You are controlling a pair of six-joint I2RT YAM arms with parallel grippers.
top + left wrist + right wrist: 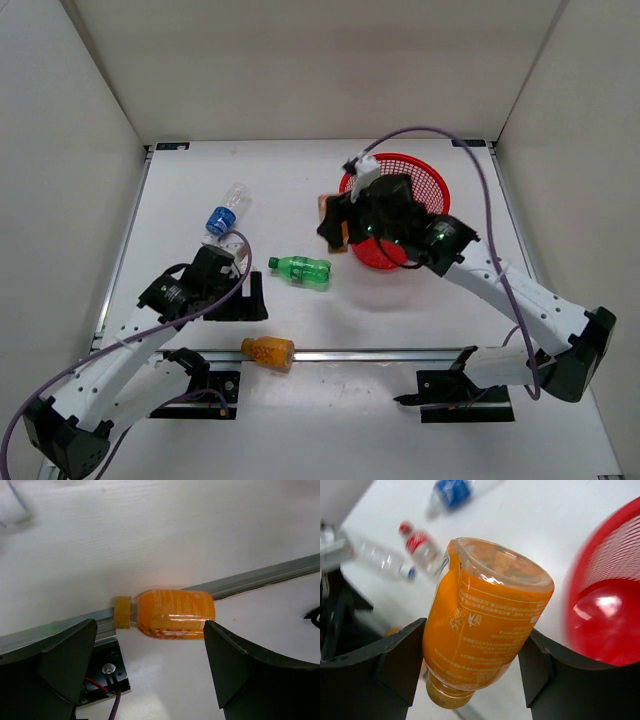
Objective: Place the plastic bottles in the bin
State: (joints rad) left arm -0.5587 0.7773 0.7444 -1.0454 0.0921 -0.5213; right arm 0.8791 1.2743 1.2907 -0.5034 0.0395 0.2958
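Observation:
My right gripper (340, 225) (477, 627) is shut on an orange bottle (328, 218) (485, 620), held in the air just left of the red mesh bin (432, 185) (610, 605). My left gripper (245, 298) (150, 625) is open and empty, hovering over the second orange bottle (268, 351) (170, 614), which lies on the rail. A green bottle (300, 270) lies mid-table. The blue-labelled clear bottle (225, 212) (452, 491) lies at the far left. The red-labelled bottle (422, 547) and the plain clear bottle (380, 557) show only in the right wrist view.
An aluminium rail (400, 354) (260, 577) runs across the near edge of the table. Black arm mounts (465, 390) stand in front of it. White walls enclose the table on three sides. Purple cables (485, 190) loop over both arms.

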